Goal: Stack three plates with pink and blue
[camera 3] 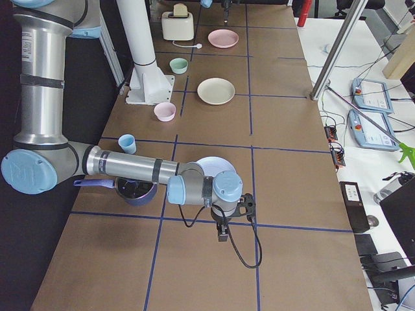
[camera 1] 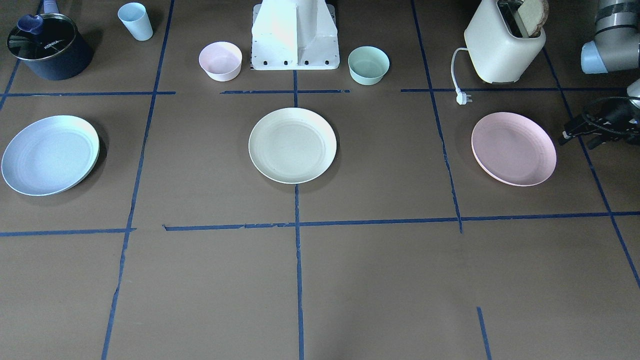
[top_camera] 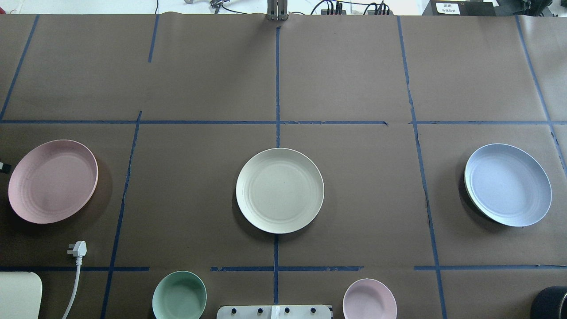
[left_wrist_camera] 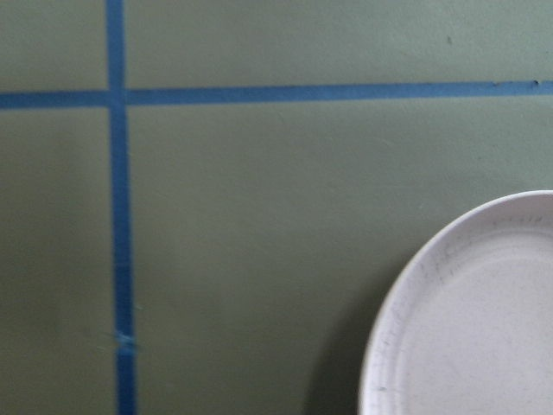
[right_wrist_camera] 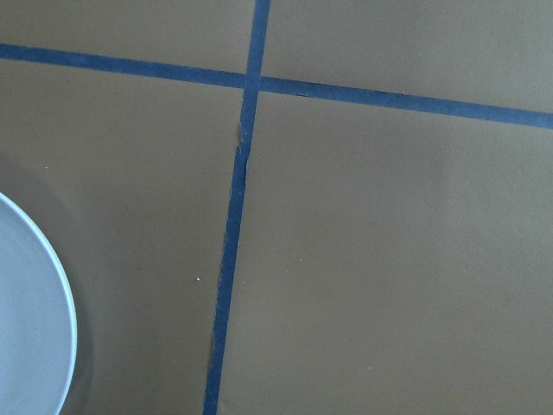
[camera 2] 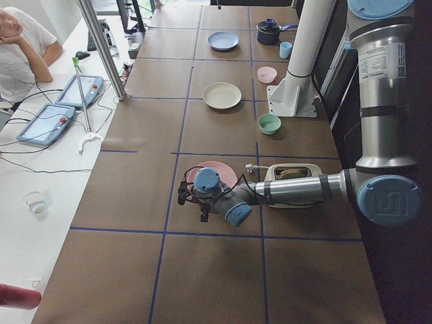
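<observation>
Bright, even light throughout (wrist views slightly soft)

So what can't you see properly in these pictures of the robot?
Left arm: cut off by the front-facing view's edge; gripper open.
Right gripper: outside the front-facing view; open.
Pot: covered, inside hidden.
Toaster: overhead view's corner cuts it.

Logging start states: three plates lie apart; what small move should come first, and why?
Probably lower the left gripper onto the rim of the pink plate: it hovers right beside it, while the cream plate and blue plate lie apart, nothing stacked.
</observation>
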